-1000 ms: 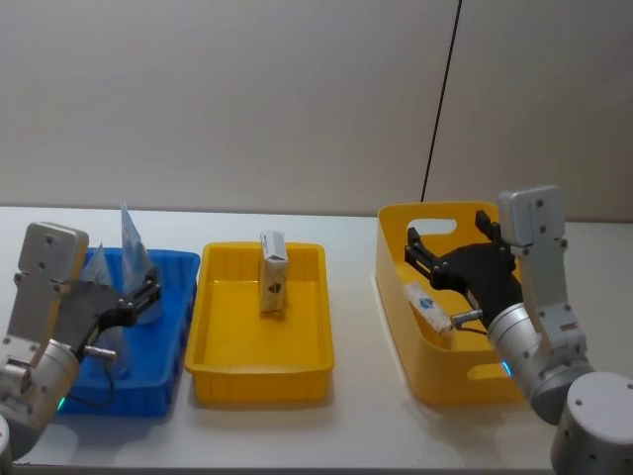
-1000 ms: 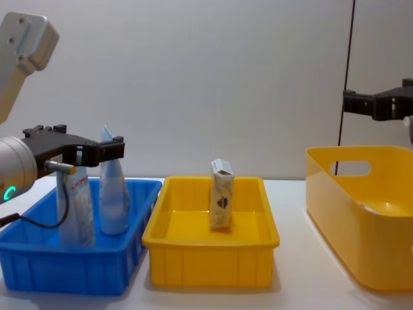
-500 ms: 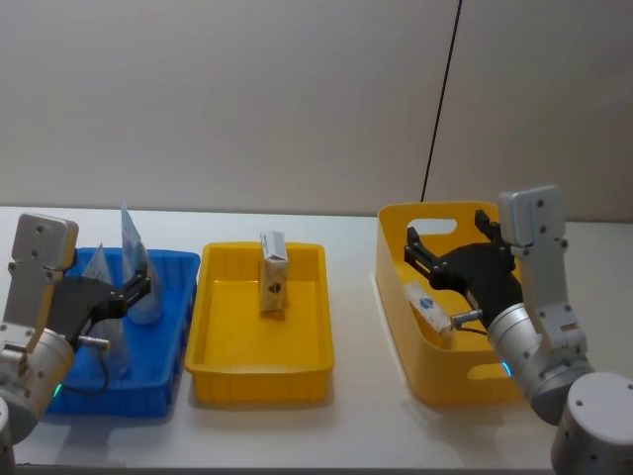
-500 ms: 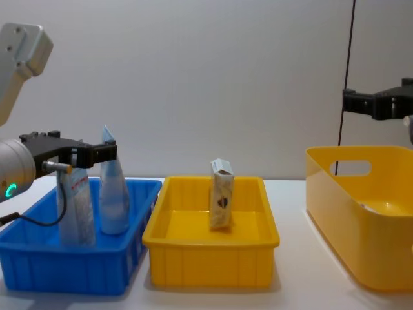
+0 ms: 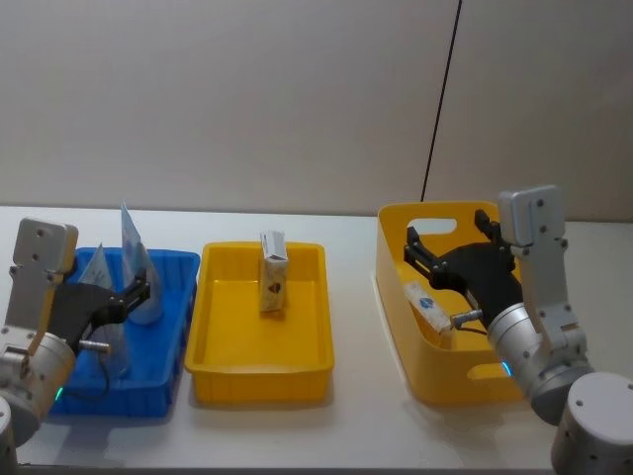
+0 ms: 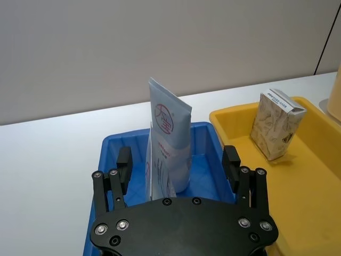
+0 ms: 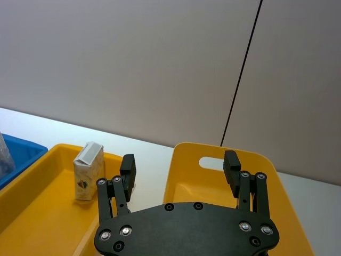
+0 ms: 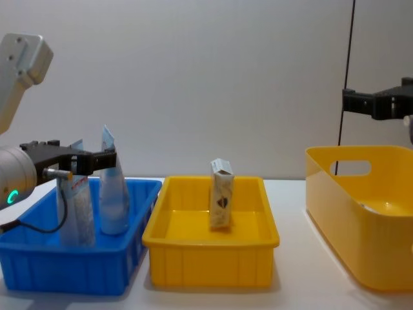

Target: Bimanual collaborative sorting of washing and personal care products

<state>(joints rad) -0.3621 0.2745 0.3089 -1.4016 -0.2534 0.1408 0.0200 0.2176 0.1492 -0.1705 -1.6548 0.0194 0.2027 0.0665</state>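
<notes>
While the head view looks down on the table, the left claw [image 5: 136, 290] hangs with its jaws spread over the rectangular blue plastic bin [image 5: 180, 327], gripping nothing. Two tall pale blue-grey soft squeeze tubes [image 5: 133, 259] stand upright in that bin, just ahead of its fingertips. Off to this claw's right, a small cream rectangular carton with a dark logo [image 5: 273, 274] stands upright in the shallow yellow plastic tray [image 5: 262, 384]. The right claw [image 5: 447, 236] is also wide open and holds nothing, poised over the deep yellow plastic bin with a handle slot [image 5: 445, 381]. Below that claw, a small white pack with a blue mark [image 5: 427, 305] lies tilted inside the bin.

From the left wrist, the left claw [image 6: 177, 161] shows its two fingers [image 6: 123, 162] well apart. The tubes [image 6: 169, 133] rise between and beyond them, with a gap at each side. The blue bin [image 6: 208, 144] lies under them. The carton [image 6: 277, 125] stands farther off in the tray [image 6: 319, 186].

From the right wrist, the right claw [image 7: 179, 162] is open and empty. The deep bin [image 7: 202, 181] lies just beyond its fingertips. The carton [image 7: 87, 170] and tray [image 7: 48, 192] are off toward the robot's left.

Across the chest view, the left claw [image 8: 97, 159] sits level with the upper part of the tubes [image 8: 113, 194], above the blue bin [image 8: 77, 271]. The carton [image 8: 221, 194] stands in the tray [image 8: 210, 268] to that claw's right. The right claw [image 8: 374, 103] hangs high above the deep bin [image 8: 368, 252], well apart from it.
</notes>
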